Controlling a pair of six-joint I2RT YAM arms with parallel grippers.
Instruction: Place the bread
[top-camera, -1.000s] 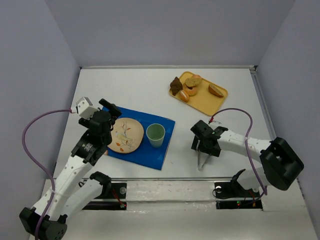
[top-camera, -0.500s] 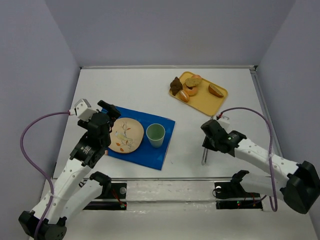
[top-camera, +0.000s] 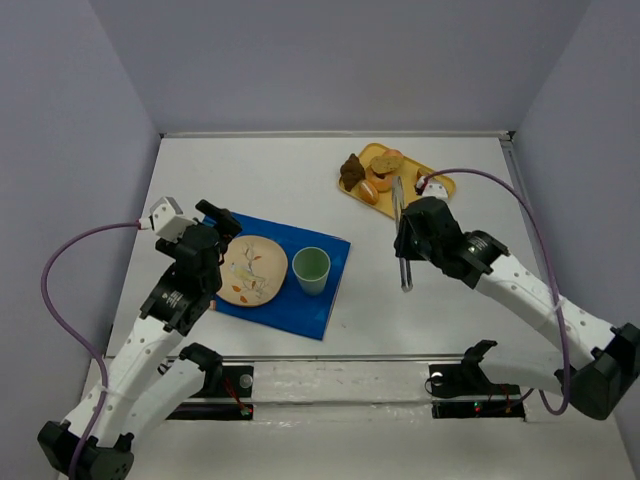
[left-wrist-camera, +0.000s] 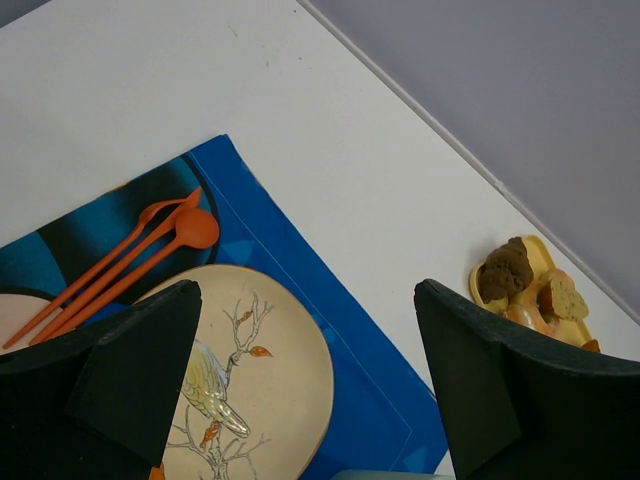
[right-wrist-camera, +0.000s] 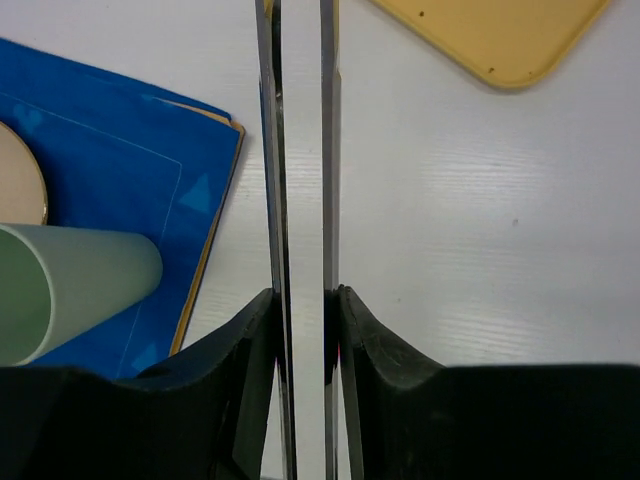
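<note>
right pincer clamps metal tongs, bread just past their tips.

The right arm has swung the tongs forward to the yellow tray.

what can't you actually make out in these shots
- Tongs tips: right wrist view, cut off by the top edge; top view, too small to tell if they touch the bread.
- Orange cutlery handle ends: left wrist view, behind a finger of the left gripper.
- Yellow tray: left wrist view, mostly behind the other finger.
- Green cup: right wrist view, cut by the left edge.
</note>
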